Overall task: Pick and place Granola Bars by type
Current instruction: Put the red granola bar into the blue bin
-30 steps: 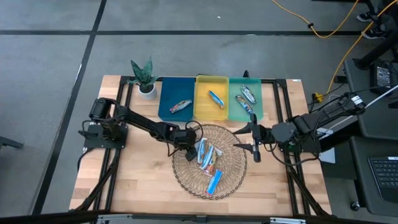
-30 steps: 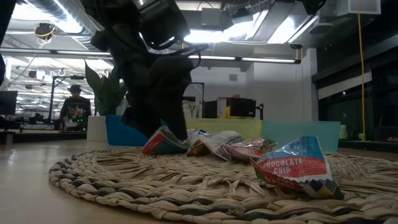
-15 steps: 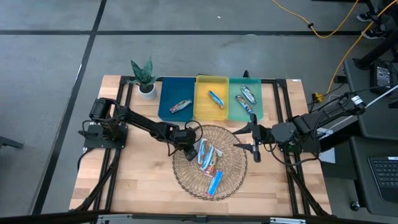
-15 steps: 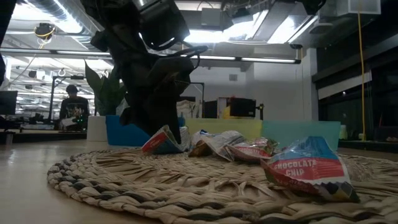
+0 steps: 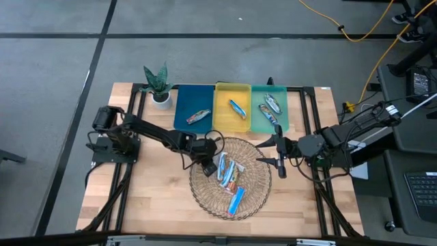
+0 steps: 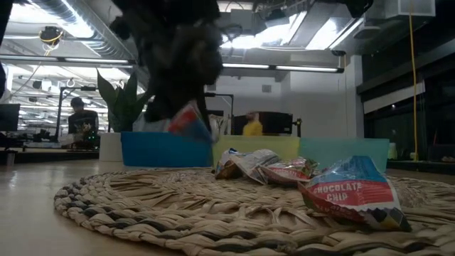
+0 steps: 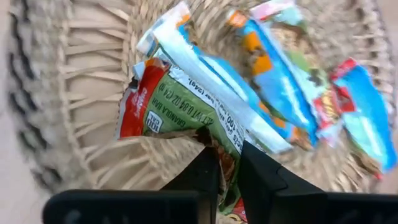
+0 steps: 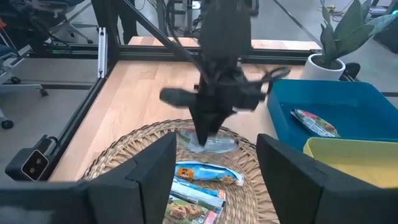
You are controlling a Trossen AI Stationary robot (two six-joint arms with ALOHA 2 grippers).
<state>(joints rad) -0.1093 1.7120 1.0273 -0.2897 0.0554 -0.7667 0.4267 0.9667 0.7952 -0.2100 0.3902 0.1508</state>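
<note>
Over the round wicker basket, the left gripper pinches a green-and-red granola bar just above the pile. It should keep rising to clear the tray wall, then travel to the blue tray, far left. The right gripper waits beside the basket, fingers spread.

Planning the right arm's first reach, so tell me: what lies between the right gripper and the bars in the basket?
In the high view, only bare woven basket rim separates the right gripper from the granola bars.
</note>
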